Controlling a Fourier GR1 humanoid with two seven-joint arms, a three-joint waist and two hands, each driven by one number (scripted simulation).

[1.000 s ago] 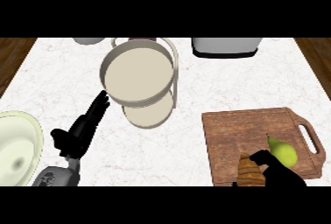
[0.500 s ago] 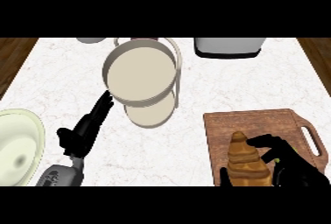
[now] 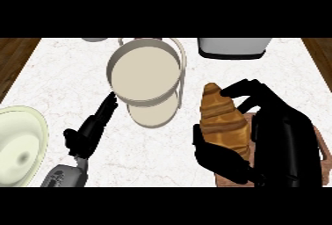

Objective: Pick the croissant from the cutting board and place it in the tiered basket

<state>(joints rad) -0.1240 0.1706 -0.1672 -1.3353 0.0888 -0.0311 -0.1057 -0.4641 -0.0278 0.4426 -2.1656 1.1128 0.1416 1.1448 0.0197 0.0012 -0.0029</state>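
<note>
The croissant (image 3: 224, 122) is in the right hand (image 3: 276, 132), upright with its pointed tip up, fingers curled over its right side and the thumb under its lower left. It shows in front of the white marble table (image 3: 65, 83), just right of the tiered basket (image 3: 146, 74). Only parts of the cutting board (image 3: 228, 180) show, on both sides of the hand.

The basket has two round cream tiers, the larger above the smaller, with a thin handle arching over them.

The left hand (image 3: 84, 136) is open, fingers straight and pointing up toward the basket's lower left edge, its fingertips just beside the rim. A pale green plate (image 3: 19, 145) lies at the left edge. A white container (image 3: 233, 47) stands at the far side.
</note>
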